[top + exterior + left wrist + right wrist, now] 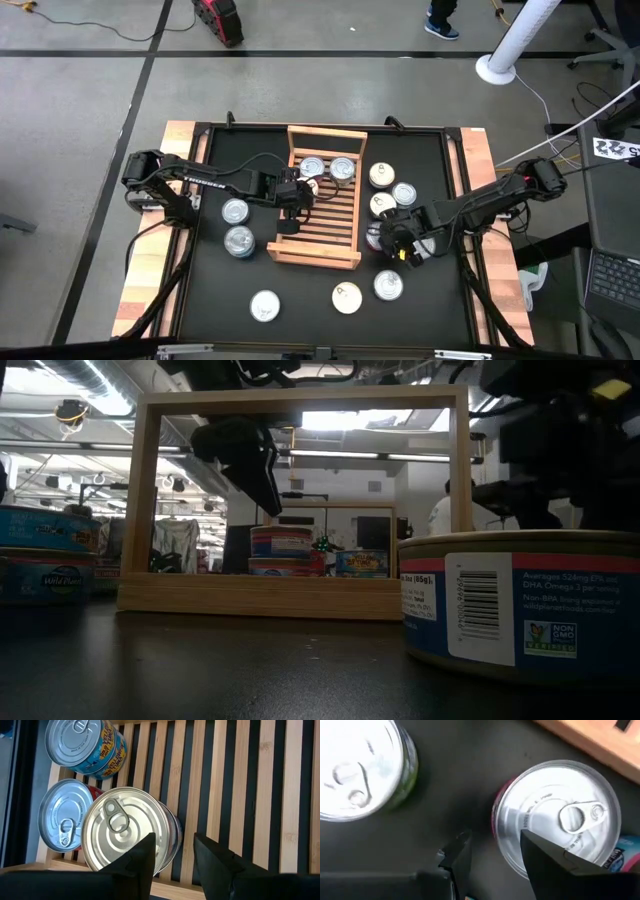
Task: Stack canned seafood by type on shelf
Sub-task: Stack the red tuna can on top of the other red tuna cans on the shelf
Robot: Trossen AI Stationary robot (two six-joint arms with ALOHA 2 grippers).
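My left gripper (172,855) hangs over the shelf (335,215), near its far left corner, with the fingers apart and nothing between them; one finger stands above the rim of a gold-lidded tin (127,831), the other above the bare slats beside it; this tin lies on top of a blue-labelled one, in the corner by the end rail; just beside it is a silver-lidded tin (65,815), and further along the rail a tin with a blue and yellow label (87,742); my right gripper (492,857) is over the black table (210,290), just off the right side of the shelf, its fingers also apart and holding nothing; one finger overlaps the edge of a silver-lidded tin with red side (557,817), the other is over bare table; another tin with greenish side (360,765) stands near it; more tins (347,297) are spread on the table around the shelf.
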